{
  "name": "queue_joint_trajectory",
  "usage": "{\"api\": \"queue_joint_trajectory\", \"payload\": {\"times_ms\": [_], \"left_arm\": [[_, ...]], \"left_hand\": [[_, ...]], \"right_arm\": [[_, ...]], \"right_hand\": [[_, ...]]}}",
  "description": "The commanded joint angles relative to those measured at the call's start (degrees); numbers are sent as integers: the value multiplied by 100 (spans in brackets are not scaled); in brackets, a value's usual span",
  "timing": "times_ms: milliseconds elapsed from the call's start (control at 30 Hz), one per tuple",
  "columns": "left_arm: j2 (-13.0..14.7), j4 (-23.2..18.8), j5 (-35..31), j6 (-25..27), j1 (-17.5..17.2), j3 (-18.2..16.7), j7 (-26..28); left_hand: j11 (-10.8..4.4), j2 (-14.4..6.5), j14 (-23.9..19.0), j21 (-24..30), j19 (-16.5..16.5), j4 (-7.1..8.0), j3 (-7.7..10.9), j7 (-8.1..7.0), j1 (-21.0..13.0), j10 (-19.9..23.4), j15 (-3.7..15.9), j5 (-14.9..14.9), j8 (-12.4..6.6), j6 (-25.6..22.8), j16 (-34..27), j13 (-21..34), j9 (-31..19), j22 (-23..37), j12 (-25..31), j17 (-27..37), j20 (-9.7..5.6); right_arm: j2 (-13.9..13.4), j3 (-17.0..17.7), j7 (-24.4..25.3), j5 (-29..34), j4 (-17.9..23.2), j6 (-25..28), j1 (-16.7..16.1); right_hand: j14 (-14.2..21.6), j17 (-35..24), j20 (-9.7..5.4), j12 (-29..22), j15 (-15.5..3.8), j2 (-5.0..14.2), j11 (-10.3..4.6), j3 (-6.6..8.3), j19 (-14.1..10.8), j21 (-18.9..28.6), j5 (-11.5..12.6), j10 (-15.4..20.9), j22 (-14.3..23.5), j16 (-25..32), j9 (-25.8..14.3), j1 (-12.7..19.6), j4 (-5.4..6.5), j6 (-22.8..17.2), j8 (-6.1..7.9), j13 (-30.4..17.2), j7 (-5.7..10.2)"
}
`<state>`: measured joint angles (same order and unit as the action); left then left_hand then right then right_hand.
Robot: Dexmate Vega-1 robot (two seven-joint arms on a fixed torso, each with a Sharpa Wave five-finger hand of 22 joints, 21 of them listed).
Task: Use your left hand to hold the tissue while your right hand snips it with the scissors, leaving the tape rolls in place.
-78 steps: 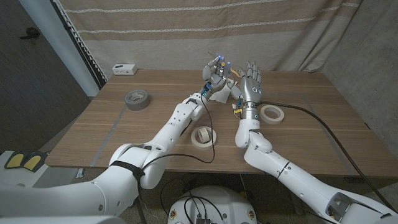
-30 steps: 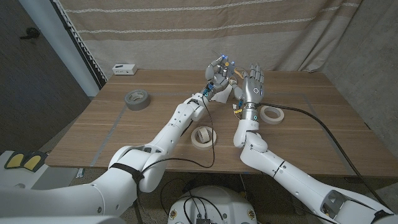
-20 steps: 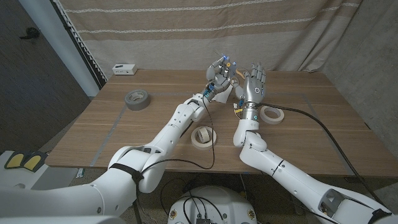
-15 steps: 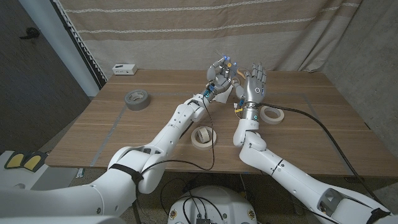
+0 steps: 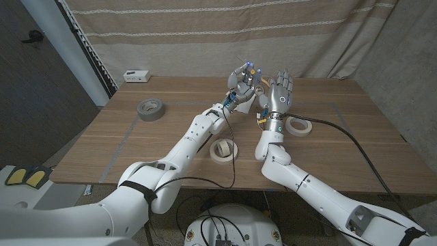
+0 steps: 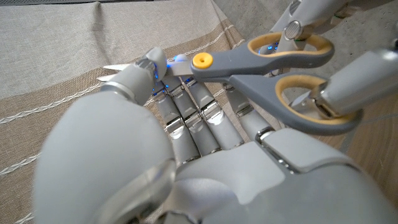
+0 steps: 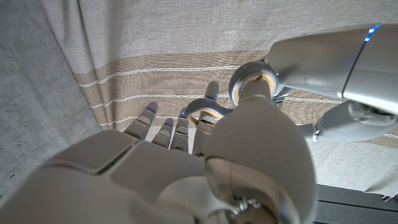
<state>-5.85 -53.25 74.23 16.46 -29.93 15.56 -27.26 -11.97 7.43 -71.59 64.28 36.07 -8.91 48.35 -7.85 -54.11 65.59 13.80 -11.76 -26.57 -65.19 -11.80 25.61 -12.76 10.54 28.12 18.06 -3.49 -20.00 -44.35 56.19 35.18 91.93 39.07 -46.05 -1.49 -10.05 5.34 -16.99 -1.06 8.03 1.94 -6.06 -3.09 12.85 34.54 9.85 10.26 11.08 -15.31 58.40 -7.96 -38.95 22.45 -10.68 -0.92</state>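
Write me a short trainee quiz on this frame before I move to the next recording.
1. True or false: the scissors lie on the table.
2. How many tape rolls sit on the table?
3. Whose fingers pass through the scissors' loops? A) left hand B) right hand C) neither

Key: 1 false, they are held up in the air; 2 three; 3 B.

Lab setup: wooden table (image 5: 136, 147), draped cloth backdrop (image 5: 205, 34), trailing cables (image 5: 355, 147).
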Motion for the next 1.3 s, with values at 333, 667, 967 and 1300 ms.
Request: {"api": "queue_joint_trajectory", "payload": {"times_ms": [333, 667, 967, 1300], "left_arm": [[36, -93, 32, 52, -48, 41, 36], [26, -42, 34, 53, -24, 48, 22], [23, -237, 35, -3, -136, 5, 359], [35, -198, 40, -19, -118, 36, 309]], "left_hand": [[12, -44, -137, 16, -10, 53, 40, -15, -17, 118, -11, -16, -1, -38, -56, 16, -16, 6, 30, 27, -561], [12, -43, -137, 18, -6, 55, 39, -23, -15, 121, -12, -14, 5, -32, -53, 18, -17, 7, 32, 26, -562], [12, -44, -140, 19, -3, 58, 39, -24, -12, 116, -11, -12, 5, -47, -51, 10, -12, 7, 25, 27, -558], [8, -45, -169, 25, 3, 55, 33, -46, -16, 136, -10, -3, 20, -52, -62, 10, 5, 8, 33, 33, -554]], "right_arm": [[-17, 3, 84, -147, -40, -24, 2], [-11, 62, 146, -242, -49, -127, -17], [-58, 103, 7, -332, 79, -100, -47], [-75, 146, 28, -373, 130, -152, -76]], "right_hand": [[213, -72, 13, -52, 12, 258, -179, 512, -117, -33, -365, 320, 44, 27, -174, 601, -94, -415, 301, -23, 42], [485, -116, 29, -117, -31, 113, -300, 835, -255, -13, -1247, 817, 53, 39, -715, 544, 50, -1200, 1108, -59, 108], [733, -151, 30, -122, 133, 117, -243, 929, -298, -21, -1582, 1004, 54, 91, -1423, 354, 163, -1082, 1712, -99, 188], [811, -155, 48, -87, 276, 122, -255, 1032, -348, -21, -1756, 1011, 52, 66, -1977, 286, 185, -866, 2144, -135, 130]]}}
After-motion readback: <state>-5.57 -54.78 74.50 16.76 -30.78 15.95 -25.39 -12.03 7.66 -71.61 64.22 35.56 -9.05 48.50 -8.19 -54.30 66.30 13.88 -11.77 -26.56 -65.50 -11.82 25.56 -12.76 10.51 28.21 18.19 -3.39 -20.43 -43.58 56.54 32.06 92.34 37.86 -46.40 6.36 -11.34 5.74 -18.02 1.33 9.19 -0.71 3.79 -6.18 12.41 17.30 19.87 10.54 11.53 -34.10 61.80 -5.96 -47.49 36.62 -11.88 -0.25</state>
